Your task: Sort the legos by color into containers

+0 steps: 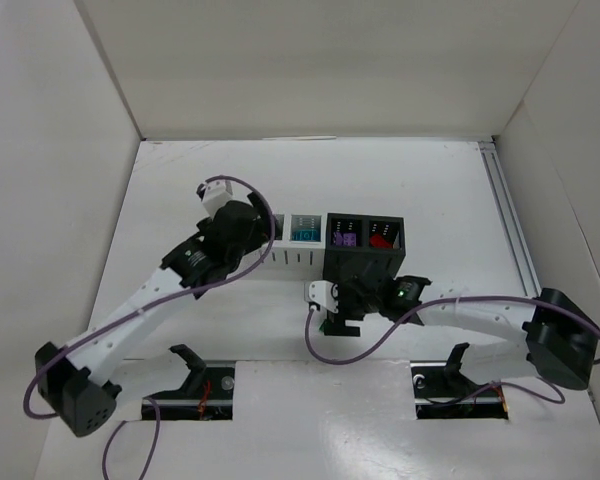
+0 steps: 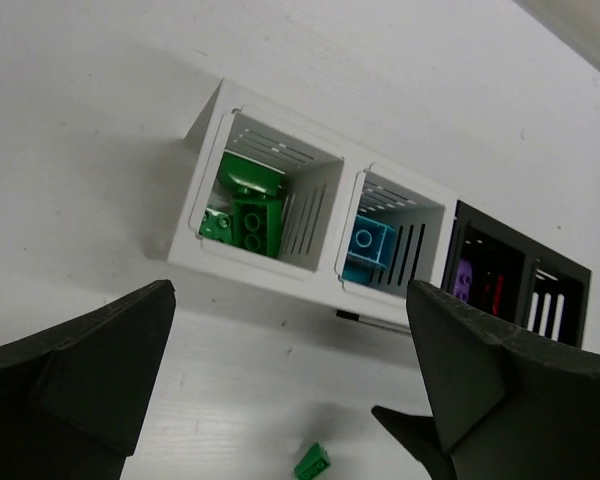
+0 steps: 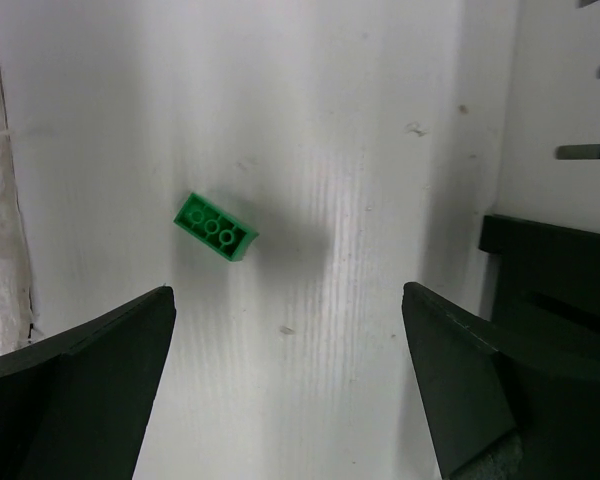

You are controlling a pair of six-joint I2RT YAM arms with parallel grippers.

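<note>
Your left gripper [image 2: 290, 350] and right gripper [image 3: 288, 370] both gape empty; next, lower the right onto the loose green lego [image 3: 215, 227], bound for the leftmost container [image 2: 183, 232].

Near the middle of the worktop [image 1: 410, 190] stands a row of four bins in two joined units, the left unit [image 1: 298, 240] touching the right unit [image 1: 366, 243]. In the left unit's outer bin [image 2: 270, 150] lie several legos [image 2: 248, 218], and in its inner bin [image 2: 400, 200] lie at least two bricks. The right unit's two bins hold pieces [image 1: 345, 238] (too small to tell apart). Just before the row, toward the near edge, a loose brick [image 3: 215, 227] lies on the worktop below the right tool [image 3: 288, 330]. The left tool [image 2: 288, 330] hangs at the row's left end.
</note>
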